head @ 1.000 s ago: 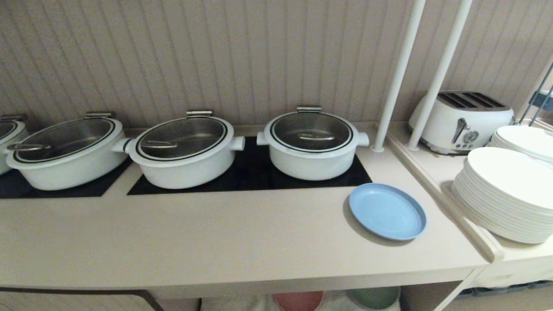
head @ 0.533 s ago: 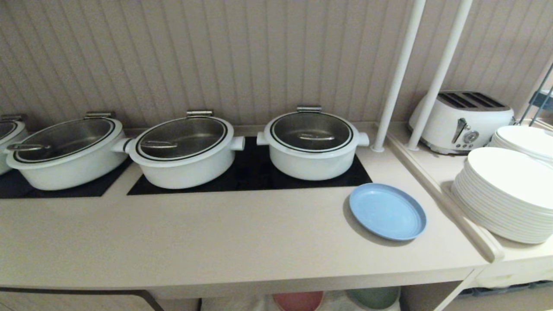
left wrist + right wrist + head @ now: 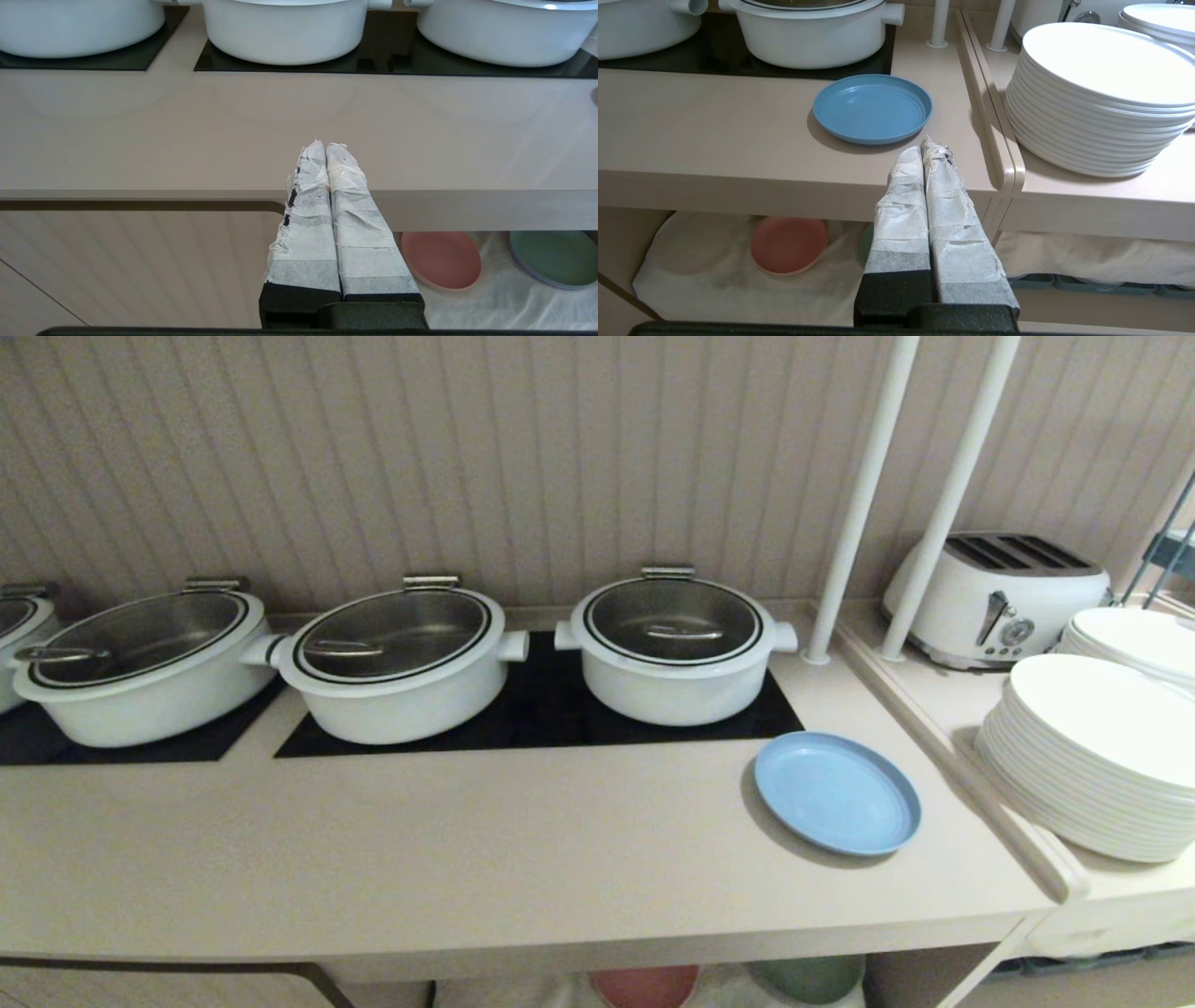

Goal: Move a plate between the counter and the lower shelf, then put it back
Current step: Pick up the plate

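Plate (image 3: 837, 792), the light blue one, lies flat on the table (image 3: 467, 859) near its right end, just in front of the rightmost white pot (image 3: 672, 649) and apart from it. At least four such lidded pots stand in a row on black hob panels (image 3: 541, 714) set into the glossy beige top, with a ribbed beige wall behind. Two white poles (image 3: 859, 495) rise at the table's right edge; beyond them a slightly lower side top carries a white toaster (image 3: 999, 597) and stacks of white dinner plates (image 3: 1092, 756).

Under the table, the lower shelf (image 3: 714, 280) is draped in wrinkled white cloth, with a pink plate (image 3: 788, 244) and a green plate (image 3: 553, 259) resting on it.

Left end effector (image 3: 325, 147) hangs before the table's front edge, its taped fingers pressed together and empty. Right end effector (image 3: 924, 147) is also closed with nothing between its fingers, its tips pointing toward the near rim of the blue plate, not touching it.

Against the head view of a second ago, nothing on the table has shifted: the plate, pots and stacks sit exactly as they did.
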Controlling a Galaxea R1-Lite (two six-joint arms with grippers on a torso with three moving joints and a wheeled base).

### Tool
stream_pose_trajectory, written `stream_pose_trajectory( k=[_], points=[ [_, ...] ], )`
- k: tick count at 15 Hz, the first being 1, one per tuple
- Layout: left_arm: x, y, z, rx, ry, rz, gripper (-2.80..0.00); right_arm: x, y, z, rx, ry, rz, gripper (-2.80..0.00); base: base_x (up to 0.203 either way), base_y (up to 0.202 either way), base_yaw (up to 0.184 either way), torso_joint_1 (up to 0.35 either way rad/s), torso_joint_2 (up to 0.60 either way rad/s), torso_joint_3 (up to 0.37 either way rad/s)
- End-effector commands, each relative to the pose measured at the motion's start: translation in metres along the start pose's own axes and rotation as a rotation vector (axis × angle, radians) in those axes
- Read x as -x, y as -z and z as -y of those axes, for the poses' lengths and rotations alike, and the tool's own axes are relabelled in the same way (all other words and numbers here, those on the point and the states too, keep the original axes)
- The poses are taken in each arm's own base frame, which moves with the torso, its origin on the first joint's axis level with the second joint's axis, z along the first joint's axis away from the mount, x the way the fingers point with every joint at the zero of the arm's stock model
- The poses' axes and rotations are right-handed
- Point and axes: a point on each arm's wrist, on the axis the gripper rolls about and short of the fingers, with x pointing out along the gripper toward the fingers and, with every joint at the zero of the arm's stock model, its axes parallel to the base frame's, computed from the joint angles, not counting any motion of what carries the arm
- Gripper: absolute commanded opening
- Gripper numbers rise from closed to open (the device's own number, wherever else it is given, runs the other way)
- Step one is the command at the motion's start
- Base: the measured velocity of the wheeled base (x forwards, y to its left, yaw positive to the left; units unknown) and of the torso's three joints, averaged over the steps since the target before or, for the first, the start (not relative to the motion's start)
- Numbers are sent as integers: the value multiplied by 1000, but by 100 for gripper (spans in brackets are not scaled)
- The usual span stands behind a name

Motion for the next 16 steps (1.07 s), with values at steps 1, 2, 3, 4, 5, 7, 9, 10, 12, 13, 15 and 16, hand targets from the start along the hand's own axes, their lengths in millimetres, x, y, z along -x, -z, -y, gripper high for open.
stream_pose_trajectory(
  k=[1, 2, 3, 4, 5, 7, 9, 10, 12, 13, 15, 16],
  points=[
    [0, 0, 0, 1, 0, 1, -280, -10, -16, 2, -3, -9, -54, -280, 0, 0, 0, 0, 0, 0],
    [0, 0, 0, 1, 0, 1, -280, -13, -23, 3, -4, -21, -70, -280, 0, 0, 0, 0, 0, 0],
    [0, 0, 0, 1, 0, 1, -280, -18, -29, 3, -4, -35, -89, -280, 0, 0, 0, 0, 0, 0],
    [0, 0, 0, 1, 0, 1, -280, -24, -36, 4, -6, -53, -114, -280, 0, 0, 0, 0, 0, 0],
    [0, 0, 0, 1, 0, 1, -280, -30, -42, 5, -12, -65, -138, -280, 0, 0, 0, 0, 0, 0],
    [0, 0, 0, 1, 0, 1, -280, -47, -51, 5, -32, -77, -190, -280, 0, 0, 0, 0, 0, 0],
    [0, 0, 0, 1, 0, 1, -280, -64, -57, 6, -41, -79, -245, -280, 0, 0, 0, 0, 0, 0],
    [0, 0, 0, 1, 0, 1, -280, -74, -60, 6, -44, -78, -280, -280, 0, 0, 0, 0, 0, 0],
    [0, 0, 0, 1, 0, 1, -280, -97, -61, 7, -56, -47, -380, -280, 0, 0, 0, 0, 0, 0],
    [0, 0, 0, 1, 0, 1, -280, -112, -60, 9, -65, -20, -437, -280, 0, 0, 0, 0, 0, 0],
    [0, 0, 0, 1, 0, 1, -280, -142, -60, 16, -100, 37, -542, -280, 0, 0, 0, 0, 0, 0],
    [0, 0, 0, 1, 0, 1, -280, -156, -60, 19, -116, 56, -584, -280, 0, 0, 0, 0, 0, 0]
  ],
)
